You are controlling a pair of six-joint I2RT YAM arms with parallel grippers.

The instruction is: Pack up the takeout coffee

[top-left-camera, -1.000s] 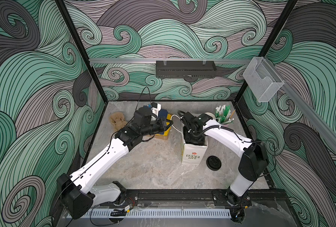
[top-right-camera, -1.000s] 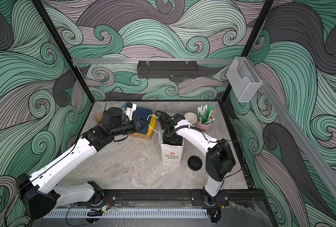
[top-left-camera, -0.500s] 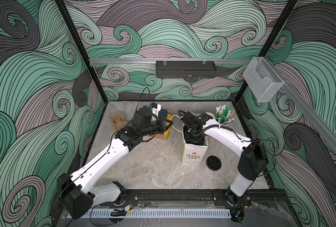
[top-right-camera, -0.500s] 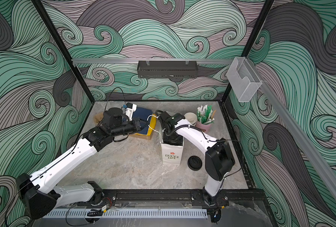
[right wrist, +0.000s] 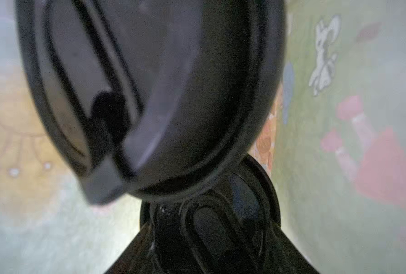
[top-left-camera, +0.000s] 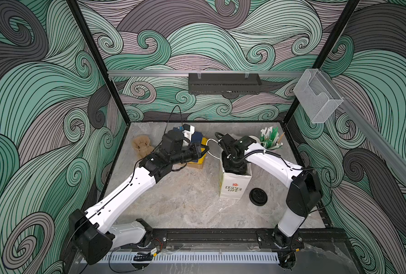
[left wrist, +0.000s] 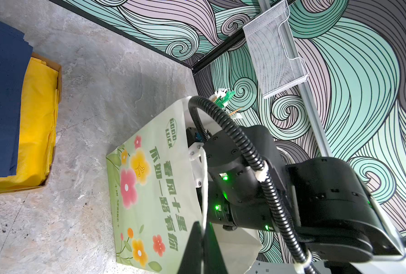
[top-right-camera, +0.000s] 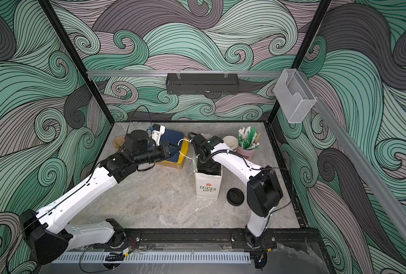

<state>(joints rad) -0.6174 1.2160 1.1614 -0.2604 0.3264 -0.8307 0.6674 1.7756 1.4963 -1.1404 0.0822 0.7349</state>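
left claw (left wrist: 203, 239) pinches bag handle (left wrist: 204, 189); right claw, grip unclear, down in bag (top-left-camera: 233, 187) by lidded cups (right wrist: 149, 95).

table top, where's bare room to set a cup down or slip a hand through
Widest bare patch: table between left arm, paper bag and front rail. Smaller one from loose lid to the rail. Crowded: the back row of box, bag and stirrer cup, and the left claw holds the bag handle across the gap there.
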